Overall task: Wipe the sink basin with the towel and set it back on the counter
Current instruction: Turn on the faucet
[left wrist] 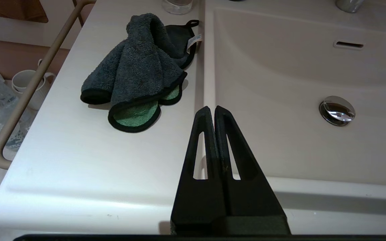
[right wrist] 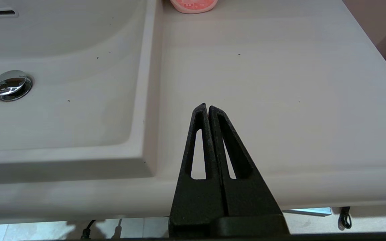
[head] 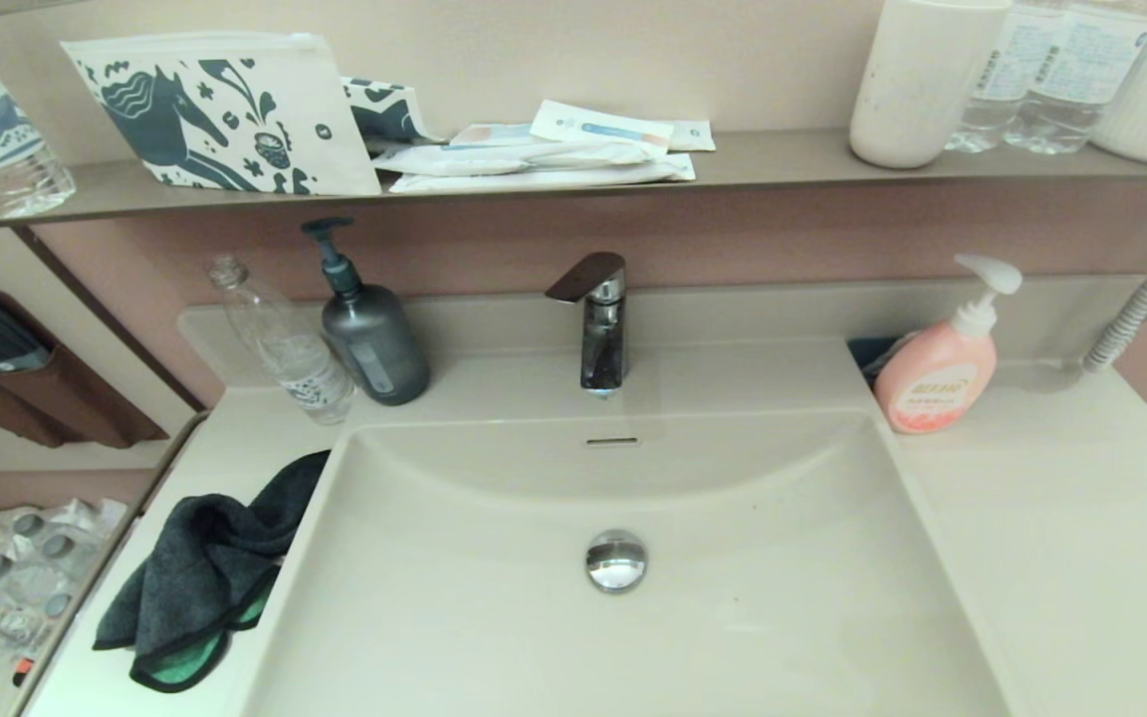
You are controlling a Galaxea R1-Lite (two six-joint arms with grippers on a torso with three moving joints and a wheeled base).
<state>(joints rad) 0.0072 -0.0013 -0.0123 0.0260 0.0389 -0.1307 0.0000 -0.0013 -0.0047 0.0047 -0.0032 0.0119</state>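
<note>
Towel (head: 205, 573) bunched on counter (head: 1061, 518) left of sink basin (head: 633, 637), long axis running front to back along basin's left rim, green face showing at near end. Left gripper (left wrist: 211, 109) nearer, jaws pressed together, low at counter's front edge, towel ahead and to outer side. Right gripper (right wrist: 205, 106) likewise closed, parked over right counter. Clear bottle (head: 285, 344) and dark pump bottle (head: 366, 324) just behind towel; nothing between.

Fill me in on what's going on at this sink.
Nothing is being handled at this moment. The towel lies crumpled on the counter, on the left of the sink basin. The left pincer and right pincer are both shut and empty, hanging at the counter's front edge.
</note>
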